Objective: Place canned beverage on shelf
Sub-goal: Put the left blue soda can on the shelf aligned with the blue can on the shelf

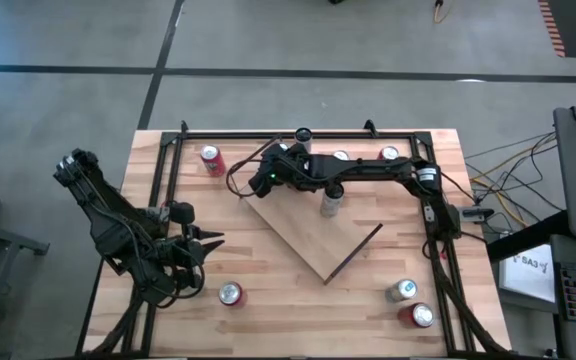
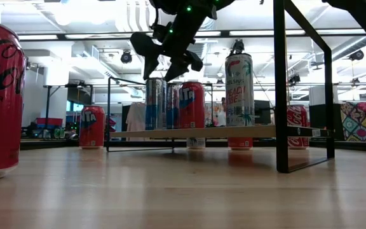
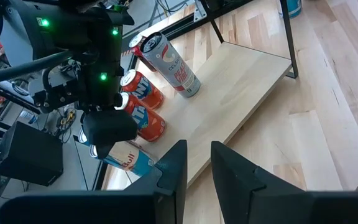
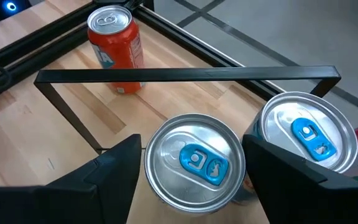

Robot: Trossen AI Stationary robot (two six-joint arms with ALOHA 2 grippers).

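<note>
At the far middle of the table point(image 1: 298, 290), the shelf point(image 1: 308, 235) lies as a light-wood board turned diagonally to the table edges, its long axis running from the far left toward the near right, with a thin dark rim point(image 1: 353, 252) on its near-right edge. The right gripper point(image 4: 188, 165) hangs over the shelf's far-left corner, fingers spread wide on either side of a silver-topped can point(image 4: 194, 163) standing upright; whether the pads touch it cannot be told. A second silver-topped can point(image 4: 306, 140) stands just beside it. A tall white can point(image 1: 332, 201) stands upright on the board nearby. An orange can point(image 4: 117, 50) stands on the table beyond the frame. The left gripper point(image 3: 194, 168) waits at the near left, fingers nearly together, empty.
</note>
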